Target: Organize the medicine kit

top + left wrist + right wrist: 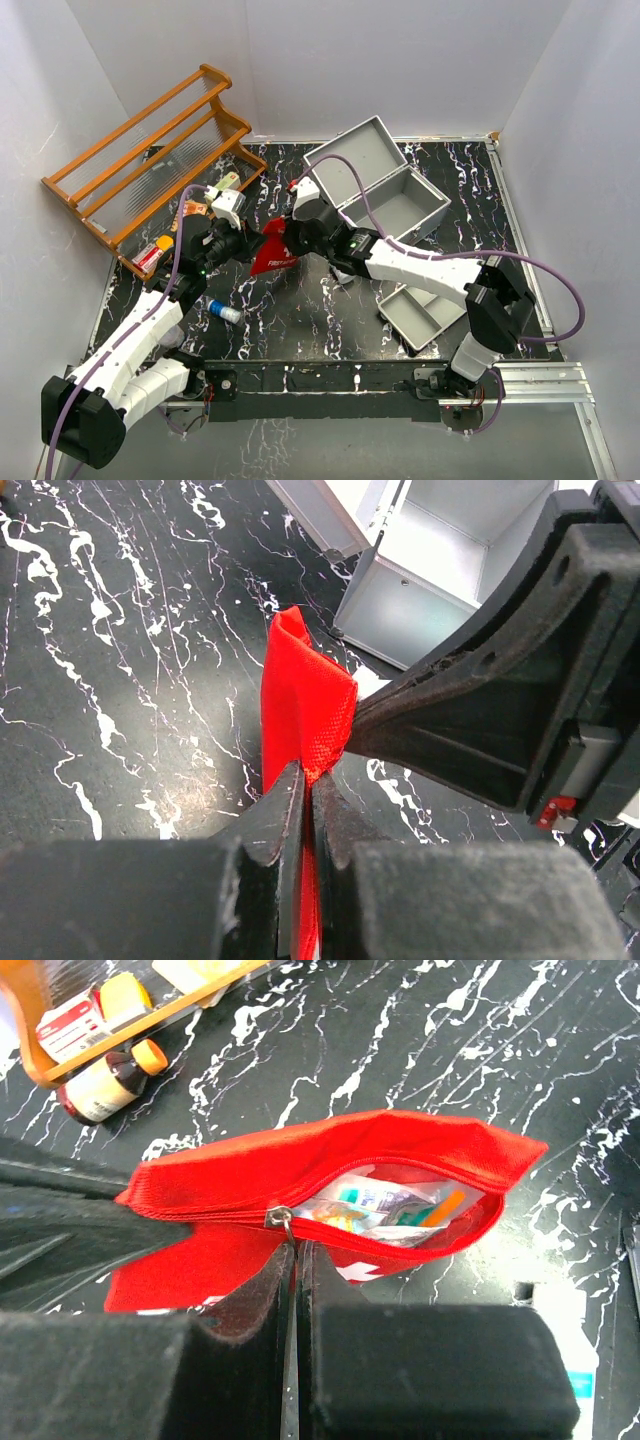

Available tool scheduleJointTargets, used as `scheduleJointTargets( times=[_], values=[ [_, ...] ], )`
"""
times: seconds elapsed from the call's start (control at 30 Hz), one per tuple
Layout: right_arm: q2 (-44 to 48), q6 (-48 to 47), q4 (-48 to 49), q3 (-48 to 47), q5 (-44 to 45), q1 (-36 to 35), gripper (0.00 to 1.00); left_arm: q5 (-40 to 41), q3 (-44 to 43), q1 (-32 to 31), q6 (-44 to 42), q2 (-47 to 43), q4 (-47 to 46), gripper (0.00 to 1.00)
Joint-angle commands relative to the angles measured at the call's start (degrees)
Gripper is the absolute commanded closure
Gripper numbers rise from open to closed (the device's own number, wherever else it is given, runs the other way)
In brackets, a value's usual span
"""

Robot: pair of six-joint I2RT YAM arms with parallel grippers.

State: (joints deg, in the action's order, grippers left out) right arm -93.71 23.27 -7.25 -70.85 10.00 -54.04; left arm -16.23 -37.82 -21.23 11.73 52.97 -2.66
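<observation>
Black marbled table (300, 310), white walls. Medicine kit (358, 155) lies open at the back, right of centre. Red pouch (330, 1160) hangs just before it, between the arms. Left gripper (305, 780) is clamped on its end fabric, right gripper (297, 1250) pinched tight on the zip pull (283, 1222). Zip work in hand, probably; next needs a straight pull against the left's hold. Opening or closing: can't tell. Contents mostly hidden.

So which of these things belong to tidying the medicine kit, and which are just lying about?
In the job: medicine kit, grey tray, red pouch pinched by left gripper and right gripper.
Lying about for now: wooden rack, brown bottle, blue-capped tube.
</observation>
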Motion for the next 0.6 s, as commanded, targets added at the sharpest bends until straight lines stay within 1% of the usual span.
scheduleJointTargets(
  times=[0.0,0.1,0.17,0.27,0.3,0.33,0.37,0.47,0.57],
  values=[
    [-0.7,2.5,-3.8,-3.7,7.4,3.3,1.0,1.3,-0.6,0.1,0.4,-2.1,0.6,1.0],
    [-0.3,2.0,-2.9,-3.2,6.0,3.9,1.0,0.9,-0.9,0.2,0.9,-2.1,0.9,1.0],
    [0.6,-0.3,0.1,-2.1,2.2,3.9,1.0,0.8,-0.7,0.2,1.7,-2.0,0.7,1.0],
    [2.3,-5.1,5.6,-0.1,-5.9,3.9,1.0,1.0,-0.8,0.1,3.6,-1.1,0.6,0.77],
    [2.9,-6.9,7.1,0.7,-8.4,4.0,1.0,1.1,-1.0,0.1,4.6,-0.8,0.6,0.66],
    [3.4,-8.4,8.2,1.2,-10.3,4.0,1.0,1.2,-1.1,0.1,5.2,-0.4,0.6,0.58],
    [3.7,-9.7,8.8,1.5,-11.7,4.0,1.0,1.2,-1.0,0.1,6.2,0.1,0.5,0.52],
    [3.9,-12.6,8.8,1.7,-13.3,4.0,1.0,0.2,-1.5,0.1,7.9,1.5,0.4,0.45],
    [4.2,-13.8,8.9,2.3,-13.9,3.9,1.0,-0.3,-1.6,0.1,9.0,3.1,0.3,0.42]
  ],
)
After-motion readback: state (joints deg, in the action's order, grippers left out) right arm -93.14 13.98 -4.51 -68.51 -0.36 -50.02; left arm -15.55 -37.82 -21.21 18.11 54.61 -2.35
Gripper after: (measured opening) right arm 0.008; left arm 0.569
